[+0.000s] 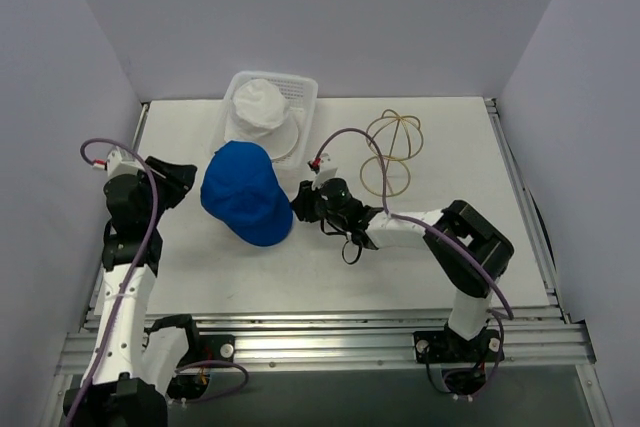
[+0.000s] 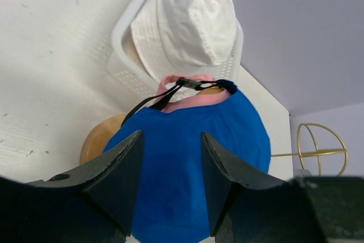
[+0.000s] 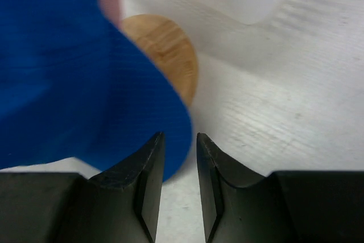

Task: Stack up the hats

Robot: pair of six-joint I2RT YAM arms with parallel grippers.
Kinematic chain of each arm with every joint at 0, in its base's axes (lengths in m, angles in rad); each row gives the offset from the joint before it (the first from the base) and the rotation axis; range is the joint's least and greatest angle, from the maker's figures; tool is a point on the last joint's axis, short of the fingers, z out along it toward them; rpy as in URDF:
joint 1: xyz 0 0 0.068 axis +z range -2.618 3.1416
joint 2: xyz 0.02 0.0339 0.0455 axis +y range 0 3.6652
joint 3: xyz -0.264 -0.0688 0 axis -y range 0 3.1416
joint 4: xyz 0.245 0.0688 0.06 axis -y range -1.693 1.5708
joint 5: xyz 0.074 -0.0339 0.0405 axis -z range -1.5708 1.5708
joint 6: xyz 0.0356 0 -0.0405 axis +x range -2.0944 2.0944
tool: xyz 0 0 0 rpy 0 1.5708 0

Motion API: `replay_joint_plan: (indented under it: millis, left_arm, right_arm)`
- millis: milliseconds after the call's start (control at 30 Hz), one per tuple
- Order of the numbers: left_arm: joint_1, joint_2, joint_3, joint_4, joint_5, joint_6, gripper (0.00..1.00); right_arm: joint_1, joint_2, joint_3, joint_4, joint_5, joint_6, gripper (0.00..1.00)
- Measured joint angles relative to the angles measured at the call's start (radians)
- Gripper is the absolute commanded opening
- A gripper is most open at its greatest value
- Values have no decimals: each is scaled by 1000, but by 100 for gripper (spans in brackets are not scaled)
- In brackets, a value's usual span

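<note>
The royal blue cap [image 1: 246,193] lies left of the table's centre, on top of the pink cap, whose edge shows at its back in the left wrist view [image 2: 190,96]. The off-white floppy hat [image 1: 260,105] sits on the white basket behind them. My left gripper [image 1: 182,180] is open just left of the blue cap [image 2: 187,157], which shows between its fingers. My right gripper [image 1: 298,203] is at the cap's right edge, its jaws a little apart. The blue brim's edge [image 3: 85,83] reaches its left fingertip [image 3: 152,152].
The white mesh basket [image 1: 300,87] stands at the back under the off-white hat. A gold wire dome frame [image 1: 392,147] lies at the back right. A round wooden disc [image 3: 170,55] sits under the caps. Walls close the left, back and right sides.
</note>
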Motion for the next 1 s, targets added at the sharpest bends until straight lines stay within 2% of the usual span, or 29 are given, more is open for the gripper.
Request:
replay_joint_plan:
  millis: [200, 467, 1000]
  left_arm:
    - [-44, 132, 143, 20, 57, 55, 52]
    - [-185, 275, 188, 60, 27, 98, 52]
    - [-200, 494, 306, 79, -36, 153, 51]
  right_arm:
    - [102, -44, -1, 2, 5, 23, 25]
    - [119, 16, -4, 43, 5, 39, 24]
    - [119, 165, 30, 100, -13, 39, 24]
